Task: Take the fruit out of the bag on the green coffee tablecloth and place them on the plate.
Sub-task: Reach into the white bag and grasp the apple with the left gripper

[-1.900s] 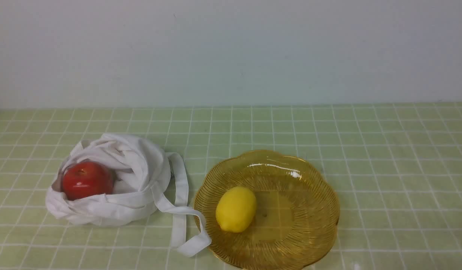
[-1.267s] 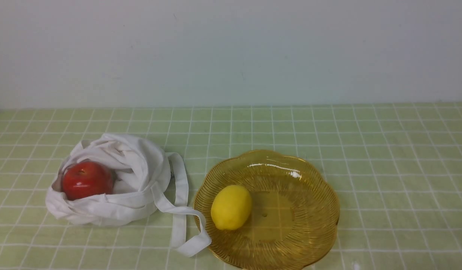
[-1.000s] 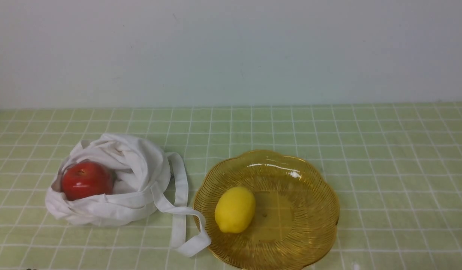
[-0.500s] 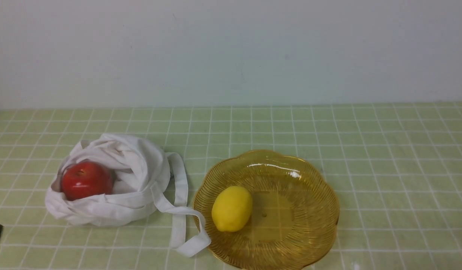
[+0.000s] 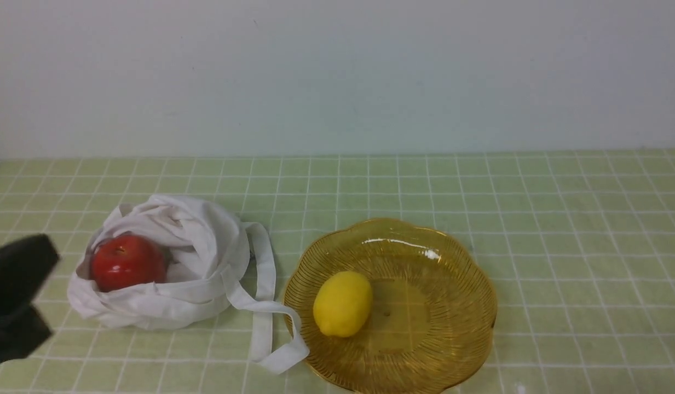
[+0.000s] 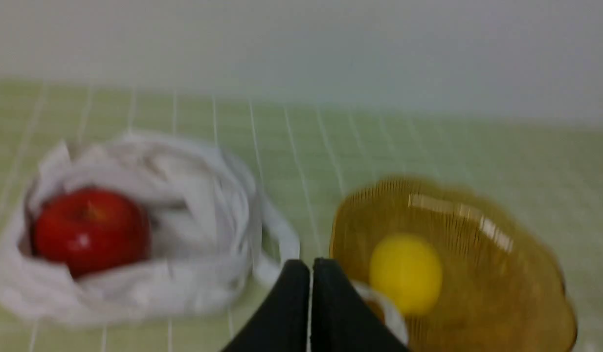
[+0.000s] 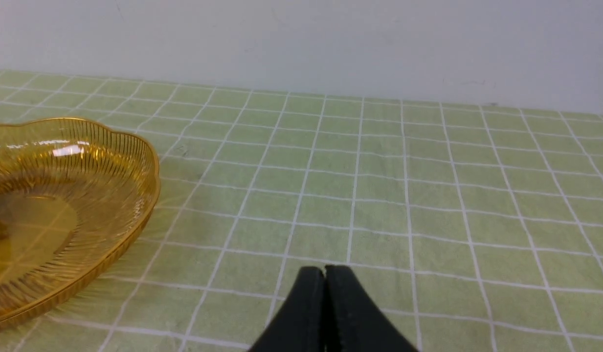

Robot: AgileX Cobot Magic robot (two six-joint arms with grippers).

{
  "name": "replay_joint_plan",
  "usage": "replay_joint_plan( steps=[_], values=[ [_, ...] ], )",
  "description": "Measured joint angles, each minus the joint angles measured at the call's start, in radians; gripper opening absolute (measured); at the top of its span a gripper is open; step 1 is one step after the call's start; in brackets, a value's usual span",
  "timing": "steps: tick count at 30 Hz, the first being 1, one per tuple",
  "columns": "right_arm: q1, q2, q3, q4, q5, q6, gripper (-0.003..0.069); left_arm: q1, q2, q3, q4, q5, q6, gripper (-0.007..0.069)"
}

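Observation:
A red apple, the fruit [image 5: 128,262], lies in the open mouth of the white bag [image 5: 200,251] on the green coffee tablecloth [image 5: 561,219], left of the amber plate [image 5: 471,273]. The left wrist view shows the fruit [image 6: 91,230], the bag [image 6: 208,195] and the plate [image 6: 506,293], all blurred. My left gripper [image 5: 41,262] hangs at the front view's left edge, just left of the bag and apart from it; its tips [image 6: 311,265] are shut on nothing. My right gripper [image 7: 324,270] is shut and empty over bare cloth right of the plate [image 7: 110,161].
A yellow lemon [image 5: 342,303] lies on the plate's left half, also visible as a blurred lemon [image 6: 405,271] from the left wrist. The bag's long strap [image 5: 263,306] trails forward and loops against the plate's near-left rim. A pale wall closes the back.
My left gripper has come into the front view from the lower left and risen toward the bag. The lemon has rocked slightly on the plate. Bag and apple have not moved.

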Motion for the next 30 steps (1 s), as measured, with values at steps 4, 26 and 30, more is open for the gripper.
replay_joint_plan(
  steps=[4,26,30],
  values=[
    [0.000,0.000,0.000,0.000,0.000,0.000,-0.0015,0.000,0.295,-0.169,0.078,0.182,0.003,-0.0008],
    [0.000,0.000,0.000,0.000,0.000,0.000,-0.0015,0.126,0.902,-0.523,0.328,0.273,-0.120,-0.0004],
    [0.000,0.000,0.000,0.000,0.000,0.000,-0.0015,0.132,0.923,-0.527,0.327,0.221,-0.085,0.0037]
  ],
)
